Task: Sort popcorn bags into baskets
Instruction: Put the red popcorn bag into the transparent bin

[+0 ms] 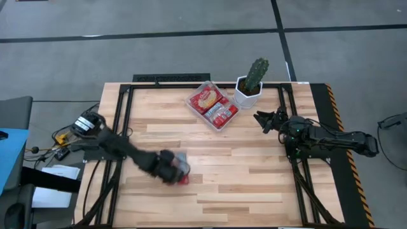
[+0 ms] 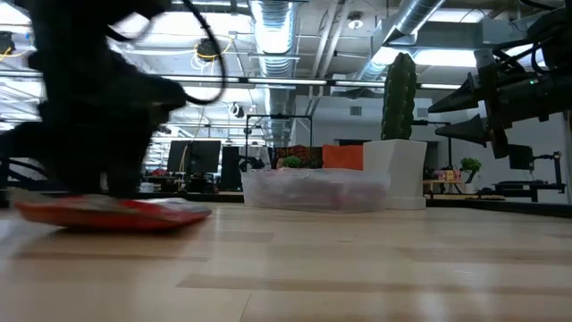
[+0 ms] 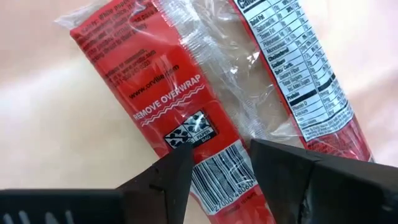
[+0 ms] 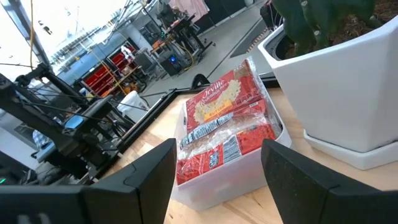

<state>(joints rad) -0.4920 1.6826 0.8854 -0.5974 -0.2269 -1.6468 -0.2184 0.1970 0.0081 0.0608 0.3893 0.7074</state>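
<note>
Left gripper (image 1: 178,170) was low over the near-left-centre of the table (image 1: 254,184), holding a single popcorn bag (image 1: 183,177) just off the wood. In the left wrist view its fingers (image 3: 163,180) were one either side of the barcode end of that bag (image 3: 205,124); bag was label-side down with the "REMOVE OVERWRAP" print and nutrition panel facing up. Fingers held it, and it moved with the gripper. Low view showed the same bag (image 2: 112,213) held just off the table at left, with the blurred dark arm above it.

Clear plastic tub (image 1: 222,122) sat at the far centre of the table, angled. It held popcorn bags (image 1: 205,99) lying flat: one with yellowish print up at the far-left end, red ones (image 1: 222,112) next to it toward the near-right end. Exact count in the tub not readable. Right wrist view showed the bags (image 4: 224,118) stacked inside the tub (image 4: 245,171), filling it to about rim level.

White faceted pot (image 1: 245,94) with a cactus (image 1: 257,73) stood just beside the tub on its right, far side.

Right gripper (image 1: 266,120) hovered above the table right of the tub, near the pot, pointing toward the tub. Jaws spread wide, nothing between them; low view showed it (image 2: 465,107) well off the surface.
</note>
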